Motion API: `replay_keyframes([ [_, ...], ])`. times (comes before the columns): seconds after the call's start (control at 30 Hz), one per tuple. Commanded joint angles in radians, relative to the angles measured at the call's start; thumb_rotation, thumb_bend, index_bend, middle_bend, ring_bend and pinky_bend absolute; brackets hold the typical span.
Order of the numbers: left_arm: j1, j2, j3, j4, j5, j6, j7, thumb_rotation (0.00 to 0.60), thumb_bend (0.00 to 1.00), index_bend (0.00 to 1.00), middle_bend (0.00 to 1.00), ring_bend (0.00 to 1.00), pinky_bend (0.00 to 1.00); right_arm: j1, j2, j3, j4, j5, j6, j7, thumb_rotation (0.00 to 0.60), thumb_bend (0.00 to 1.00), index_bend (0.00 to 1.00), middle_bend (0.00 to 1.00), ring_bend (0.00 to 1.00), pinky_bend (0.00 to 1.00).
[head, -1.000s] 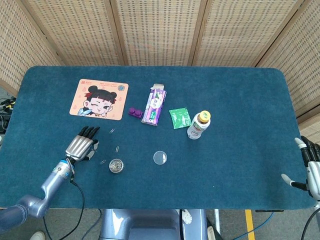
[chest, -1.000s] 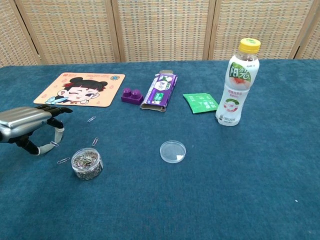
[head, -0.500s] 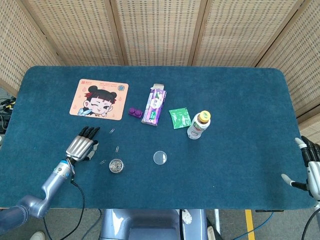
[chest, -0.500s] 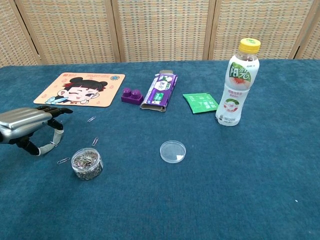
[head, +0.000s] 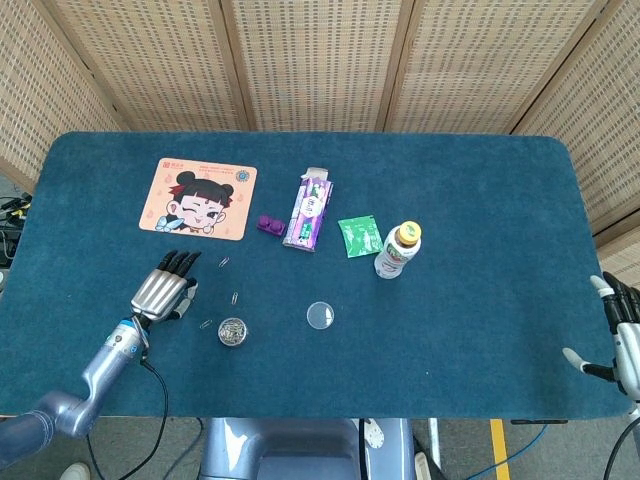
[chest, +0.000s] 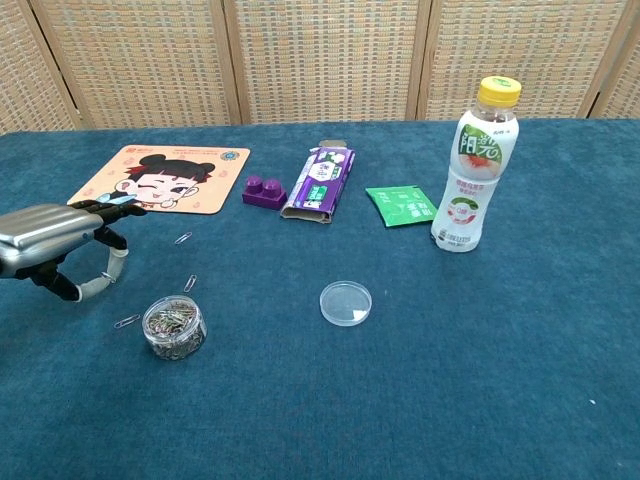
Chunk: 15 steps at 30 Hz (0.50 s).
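My left hand hovers just above the blue cloth at the front left, fingers curved forward with the thumb curled beneath them. A paper clip sits in that pinch. Loose paper clips lie just right of it, one beside the small round jar of clips. The jar's clear lid lies flat further right. My right hand hangs off the table's right front corner, fingers apart and holding nothing.
A cartoon mouse pad lies at the back left. Mid-table are a purple block, a purple box, a green sachet and an upright yellow-capped bottle. Wicker screens stand behind the table.
My left hand has lifted slightly and its thumb has drawn up towards the fingers. The clip that lay at the thumb tip no longer shows on the cloth. The right hand is unmoved.
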<state>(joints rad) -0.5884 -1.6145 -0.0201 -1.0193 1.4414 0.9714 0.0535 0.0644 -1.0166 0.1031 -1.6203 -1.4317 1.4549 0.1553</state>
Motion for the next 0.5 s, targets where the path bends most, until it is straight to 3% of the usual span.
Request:
replay_keyframes([
  [0.03,0.002,0.034,-0.007,-0.050,0.016,0.035,0.000,0.600,0.47,0.69,0.00,0.00,0.00,-0.001,0.001,0.000,-0.001,0.000,0.001,0.002,0.600,0.00,0.00,0.00,0.00,0.00],
  [0.27,0.006,0.130,0.017,-0.269,0.149,0.174,0.028,0.600,0.47,0.69,0.00,0.00,0.00,-0.003,0.005,0.000,-0.005,-0.002,0.005,0.009,0.600,0.00,0.00,0.00,0.00,0.00],
  [0.5,0.005,0.139,0.057,-0.375,0.201,0.173,0.081,0.600,0.47,0.69,0.00,0.00,0.00,-0.005,0.009,0.001,-0.005,-0.003,0.009,0.020,0.600,0.00,0.00,0.00,0.00,0.00],
])
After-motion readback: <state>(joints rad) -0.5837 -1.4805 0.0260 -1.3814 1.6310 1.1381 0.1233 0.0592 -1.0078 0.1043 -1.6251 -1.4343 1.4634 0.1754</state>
